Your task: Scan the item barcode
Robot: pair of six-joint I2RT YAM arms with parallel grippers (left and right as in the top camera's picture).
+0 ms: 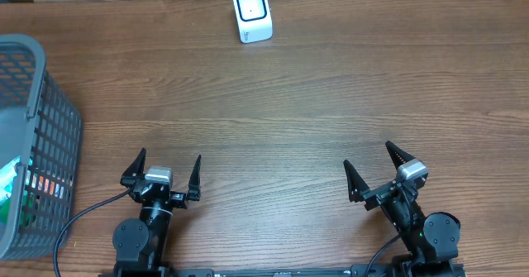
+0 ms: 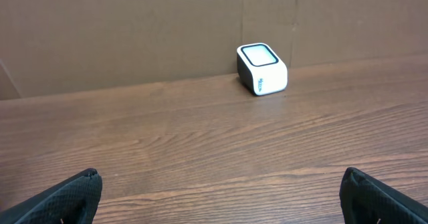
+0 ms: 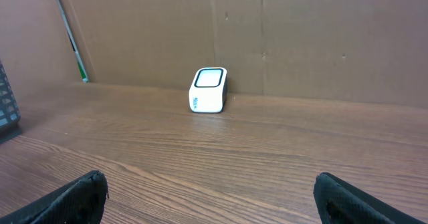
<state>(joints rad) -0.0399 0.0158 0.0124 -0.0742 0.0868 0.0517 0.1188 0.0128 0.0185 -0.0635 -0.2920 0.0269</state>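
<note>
White scanner (image 1: 252,14) well beyond left pincer (image 1: 170,155)

scanner (image 1: 252,13) set at far edge of tabletop (image 1: 289,103), just before back panel (image 2: 134,30) | basket (image 1: 58,136) placed at left edge, well apart | left gripper (image 1: 169,157) and right gripper (image 1: 369,155) stationed side by side at near edge

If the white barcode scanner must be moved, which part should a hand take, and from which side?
I would take the barcode scanner by its two flat side walls, coming down from above. It is a small upright block with open table on both sides; its pale, dark-rimmed window faces up, and the cardboard wall stands close behind.
</note>
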